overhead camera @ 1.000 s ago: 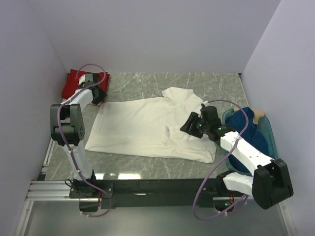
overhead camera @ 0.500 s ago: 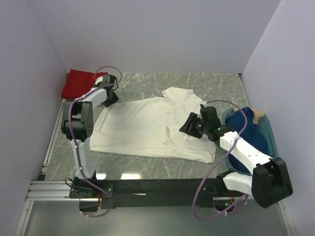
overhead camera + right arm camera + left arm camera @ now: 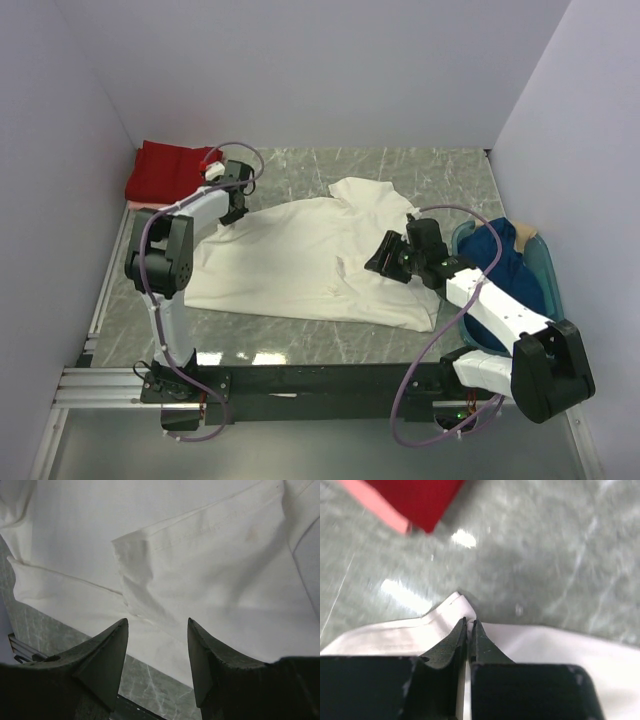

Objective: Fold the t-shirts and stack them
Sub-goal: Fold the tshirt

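A cream-white t-shirt (image 3: 300, 255) lies spread on the marble table. My left gripper (image 3: 232, 212) is shut on its far left corner; in the left wrist view the fingertips (image 3: 469, 622) pinch the white hem (image 3: 445, 610). My right gripper (image 3: 382, 260) is open and empty, hovering over the shirt's right part, with white cloth (image 3: 200, 555) under its fingers (image 3: 115, 645). A folded red t-shirt (image 3: 165, 170) lies at the far left corner, on a pale pink one whose edge (image 3: 375, 505) shows. A dark blue t-shirt (image 3: 500, 265) sits in the basket.
A teal plastic basket (image 3: 548, 280) stands at the right edge of the table. Purple-grey walls close in the left, back and right. The black rail (image 3: 320, 380) with the arm bases runs along the near edge.
My left gripper has moved right from the red shirt to the white shirt's far left corner and has shut on it. The right arm has barely moved.
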Controlling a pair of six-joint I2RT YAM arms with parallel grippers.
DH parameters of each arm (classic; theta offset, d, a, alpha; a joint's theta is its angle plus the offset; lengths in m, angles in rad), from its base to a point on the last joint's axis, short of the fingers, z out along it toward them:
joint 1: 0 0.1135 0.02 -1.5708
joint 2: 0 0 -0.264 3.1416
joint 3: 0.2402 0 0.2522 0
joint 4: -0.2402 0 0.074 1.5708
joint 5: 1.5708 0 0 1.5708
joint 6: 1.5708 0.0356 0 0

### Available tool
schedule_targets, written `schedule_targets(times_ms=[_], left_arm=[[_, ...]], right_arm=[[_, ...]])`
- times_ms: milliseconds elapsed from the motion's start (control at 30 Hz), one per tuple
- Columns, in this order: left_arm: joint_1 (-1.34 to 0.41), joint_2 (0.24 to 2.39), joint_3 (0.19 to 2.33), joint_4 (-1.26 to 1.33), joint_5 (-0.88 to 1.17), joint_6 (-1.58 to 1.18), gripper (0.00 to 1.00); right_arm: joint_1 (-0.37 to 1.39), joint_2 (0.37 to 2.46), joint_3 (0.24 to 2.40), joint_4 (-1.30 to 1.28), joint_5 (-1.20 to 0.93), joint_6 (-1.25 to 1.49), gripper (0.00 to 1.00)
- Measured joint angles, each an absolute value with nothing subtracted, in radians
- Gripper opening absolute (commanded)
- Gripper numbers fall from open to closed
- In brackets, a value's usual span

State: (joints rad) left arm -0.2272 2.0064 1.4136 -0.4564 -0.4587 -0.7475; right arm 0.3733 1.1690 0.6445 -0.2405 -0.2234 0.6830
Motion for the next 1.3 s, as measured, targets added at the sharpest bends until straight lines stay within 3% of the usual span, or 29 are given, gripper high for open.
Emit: schedule_targets(times_ms=[233, 467, 800, 1033, 1300], left_arm=[[-0.330, 1.837, 1.273, -0.449, -0.569, -0.758, 0.15], [-0.411, 1.673, 1.074, -0.388, -0.599, -0.794, 0.17], [-0.457, 1.361, 0.704, -0.233, -0.482, -0.794, 0.56], [-0.446, 1.214, 0.712, -0.198, -0.449, -0.808, 0.55], [-0.408, 1.388, 0.881, -0.314, -0.453, -0.909, 0.46]], right_arm=[[0.373, 1.184, 0.638, -0.225, -0.223, 0.683, 0.57], [0.373, 1.199, 0.633, -0.223, -0.223, 0.683, 0.57], [0.373, 1.202, 0.620, -0.220, -0.218, 0.682, 0.56], [0.373, 1.203, 0.620, -0.220, -0.211, 0.683, 0.56], [0.373, 1.203, 0.620, -0.220, -0.208, 0.683, 0.56]])
